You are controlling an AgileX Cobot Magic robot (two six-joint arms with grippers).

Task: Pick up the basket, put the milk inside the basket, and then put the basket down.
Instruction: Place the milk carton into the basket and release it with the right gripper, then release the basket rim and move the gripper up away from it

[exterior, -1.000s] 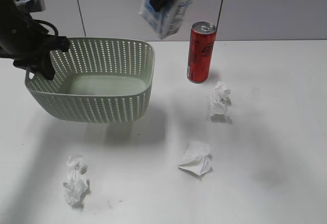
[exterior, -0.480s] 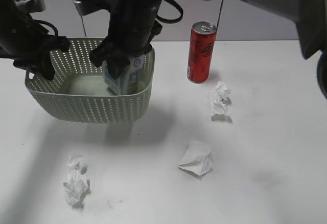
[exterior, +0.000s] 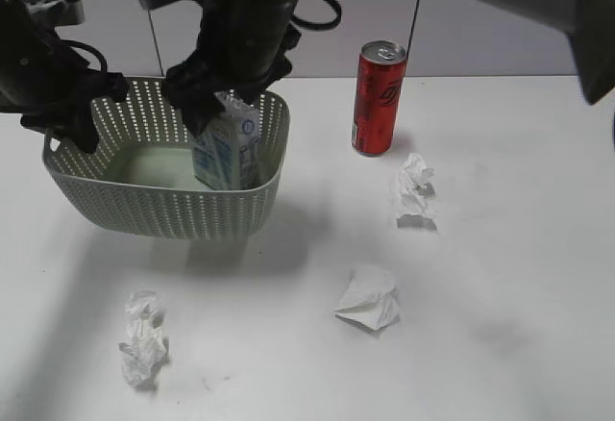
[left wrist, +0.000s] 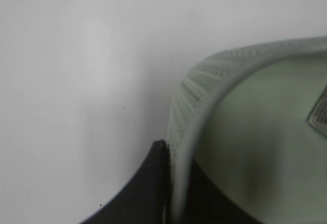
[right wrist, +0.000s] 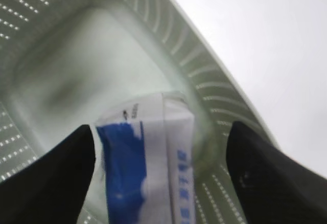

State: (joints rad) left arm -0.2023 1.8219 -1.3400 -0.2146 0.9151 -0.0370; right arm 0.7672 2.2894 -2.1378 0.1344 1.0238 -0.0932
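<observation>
The sage-green basket (exterior: 163, 210) hangs tilted a little above the white table, with a shadow under it. My left gripper (exterior: 82, 128) is shut on its left rim; the left wrist view shows the rim (left wrist: 204, 81) pinched between the black fingers (left wrist: 176, 155). The white-and-blue milk (exterior: 226, 152) stands inside the basket at its right end. My right gripper (exterior: 226, 94) is just above the carton's top. In the right wrist view its fingers (right wrist: 161, 178) are spread wide on either side of the milk (right wrist: 148, 157), with a gap on the right side, over the basket floor (right wrist: 76, 70).
A tall red can (exterior: 378, 99) stands right of the basket. Crumpled white paper balls lie at the right (exterior: 413, 185), at the front middle (exterior: 369, 298) and at the front left (exterior: 144, 337).
The right gripper carried the milk from above the basket down into it, then its jaws came apart and it rose slightly. The carton now stands in the basket. The left gripper still holds the rim.
</observation>
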